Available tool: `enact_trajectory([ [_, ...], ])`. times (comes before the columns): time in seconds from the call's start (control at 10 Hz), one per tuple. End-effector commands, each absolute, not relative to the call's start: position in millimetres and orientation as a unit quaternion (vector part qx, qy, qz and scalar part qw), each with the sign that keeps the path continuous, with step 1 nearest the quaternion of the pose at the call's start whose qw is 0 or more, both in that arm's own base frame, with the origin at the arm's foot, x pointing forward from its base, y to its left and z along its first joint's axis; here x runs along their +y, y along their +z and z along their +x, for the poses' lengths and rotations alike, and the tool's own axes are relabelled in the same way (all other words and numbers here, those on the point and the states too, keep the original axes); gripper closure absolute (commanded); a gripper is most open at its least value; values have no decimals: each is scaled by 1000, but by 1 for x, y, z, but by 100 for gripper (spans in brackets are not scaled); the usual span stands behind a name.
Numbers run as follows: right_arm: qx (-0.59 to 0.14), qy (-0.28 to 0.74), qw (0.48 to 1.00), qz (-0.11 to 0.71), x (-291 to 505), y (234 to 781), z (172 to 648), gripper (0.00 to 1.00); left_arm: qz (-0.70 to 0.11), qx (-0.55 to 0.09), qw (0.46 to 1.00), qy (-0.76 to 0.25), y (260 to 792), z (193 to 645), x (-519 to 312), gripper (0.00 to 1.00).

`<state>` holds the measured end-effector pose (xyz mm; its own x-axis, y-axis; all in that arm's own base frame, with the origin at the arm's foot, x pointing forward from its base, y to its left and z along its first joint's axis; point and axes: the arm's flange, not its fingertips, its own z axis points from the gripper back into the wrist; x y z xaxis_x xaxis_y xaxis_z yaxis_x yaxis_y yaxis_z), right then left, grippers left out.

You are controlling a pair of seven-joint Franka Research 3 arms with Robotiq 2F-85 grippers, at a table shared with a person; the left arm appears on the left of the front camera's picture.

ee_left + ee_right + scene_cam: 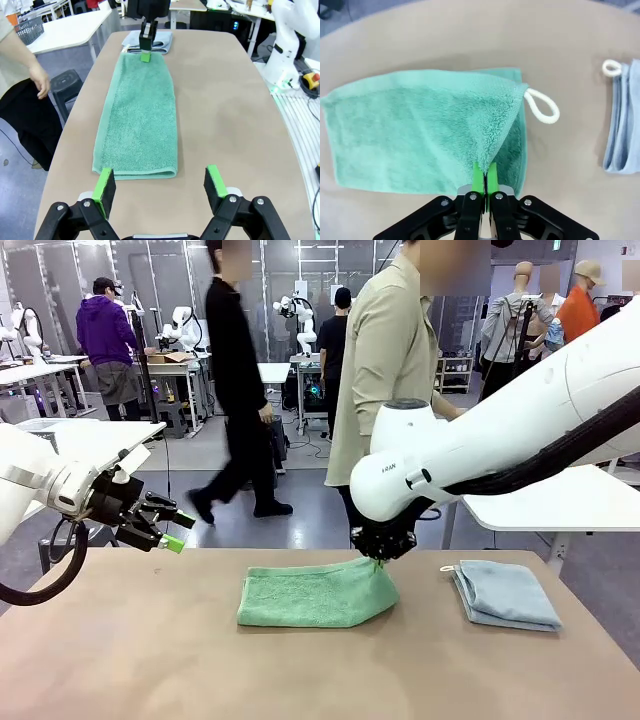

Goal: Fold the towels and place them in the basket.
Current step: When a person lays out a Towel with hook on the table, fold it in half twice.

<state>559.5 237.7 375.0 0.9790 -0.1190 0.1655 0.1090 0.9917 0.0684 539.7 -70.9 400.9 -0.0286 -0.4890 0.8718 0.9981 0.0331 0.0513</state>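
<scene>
A mint green towel (315,595) lies in a long strip across the middle of the table, and in the left wrist view it (140,120) stretches away from me. My right gripper (383,552) is shut on that towel's right corner, pinching the cloth (487,150) and lifting it a little; a white loop (542,106) hangs by the corner. The light blue-grey towel (505,593) rests folded at the right, also seen at the frame edge (622,125) and far off (161,41). My left gripper (160,187) hovers open over the table's left end (168,530), holding nothing.
A person in a beige shirt (385,360) stands at the far side of the table, a hand (41,82) hanging near its edge. A dark mesh basket (29,30) sits on a white side table. Bare tabletop (300,670) spreads in front.
</scene>
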Motion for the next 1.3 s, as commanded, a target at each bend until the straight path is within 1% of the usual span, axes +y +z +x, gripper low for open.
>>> enact_trajectory([
  [0.0, -79, -93, 992, 36, 225, 361, 548, 100, -342, -379, 611, -605, 403, 539, -70, 10],
  [0.2, -79, -98, 992, 30, 215, 340, 549, 100, -342, -379, 611, -605, 403, 539, -70, 10],
  [0.5, -112, -77, 991, -3, 207, 313, 557, 100, -342, -379, 611, -605, 403, 539, -70, 10],
  [0.7, -105, -68, 992, -1, 205, 300, 562, 100, -342, -379, 611, -605, 403, 539, -70, 10],
  [0.8, -105, -61, 993, 2, 205, 295, 564, 91, -342, -379, 611, -605, 403, 539, -70, 10],
  [0.9, -95, -63, 994, -3, 206, 290, 566, 77, -342, -379, 611, -605, 403, 539, -70, 10],
  [1.2, -94, -50, 994, -13, 210, 280, 569, 77, -342, -379, 611, -605, 403, 539, -70, 10],
])
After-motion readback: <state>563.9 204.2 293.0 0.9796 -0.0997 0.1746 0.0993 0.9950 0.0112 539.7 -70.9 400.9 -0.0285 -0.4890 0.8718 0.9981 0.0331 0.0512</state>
